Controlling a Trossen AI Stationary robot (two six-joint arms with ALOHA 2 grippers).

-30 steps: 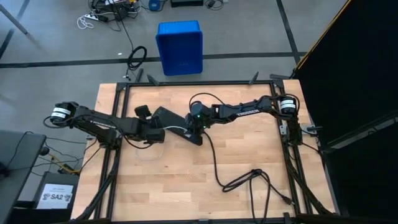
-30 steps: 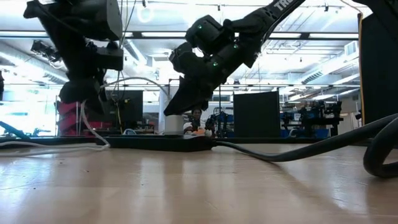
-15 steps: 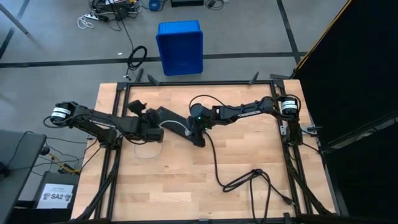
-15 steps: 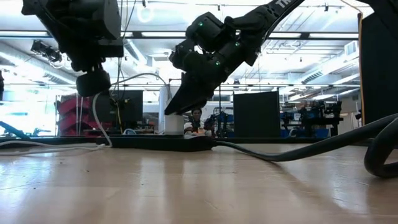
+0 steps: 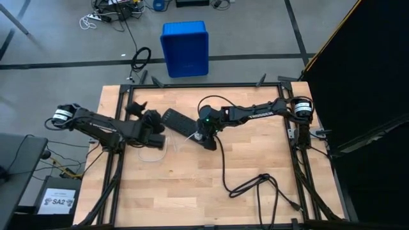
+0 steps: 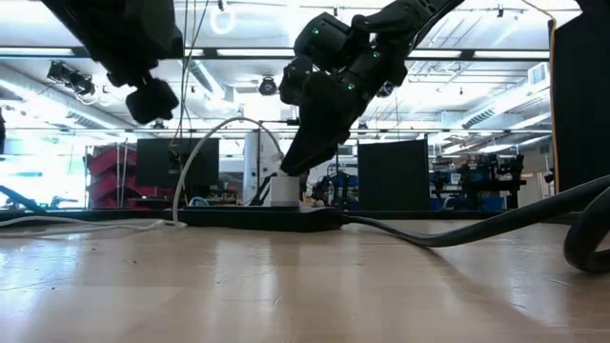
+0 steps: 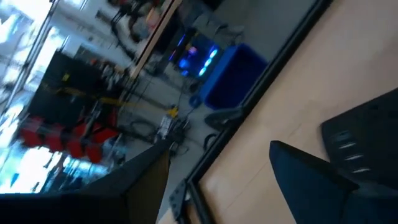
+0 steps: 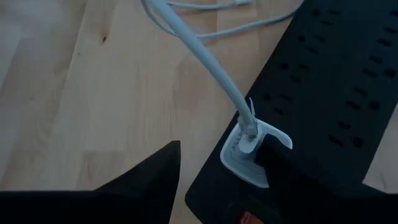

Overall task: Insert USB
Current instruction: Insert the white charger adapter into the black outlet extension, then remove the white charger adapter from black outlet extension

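Note:
A small white charger block (image 8: 245, 155) stands plugged into the near end of the long black power strip (image 8: 336, 81), and shows in the low view too (image 6: 283, 191). The USB's thin white cable (image 8: 205, 56) rises from the block's top, arches over (image 6: 214, 138) and runs down onto the wood. My right gripper (image 8: 221, 146) hangs open just above the block, one finger on each side (image 6: 297, 167). My left gripper (image 7: 217, 180) is open and holds nothing, raised near the table's far left (image 5: 135, 108). My right gripper comes at the charger block from above, slanting. One finger (image 8: 292, 171) stands right against the block's side (image 8: 267, 140). I cannot tell whether it touches. The block stays upright in the strip on its own.
The strip's thick black cord (image 5: 223, 172) runs toward the near edge and coils at the near right (image 6: 457, 229). Slack white cable lies on the wood near the left arm (image 5: 153, 152). A blue bin (image 5: 185, 48) stands on the floor beyond the far edge.
My left gripper has risen and drawn back toward the table's far left corner, away from the cable. My right gripper has lifted a little off the charger block, which now shows standing in the strip. The cable arches up free.

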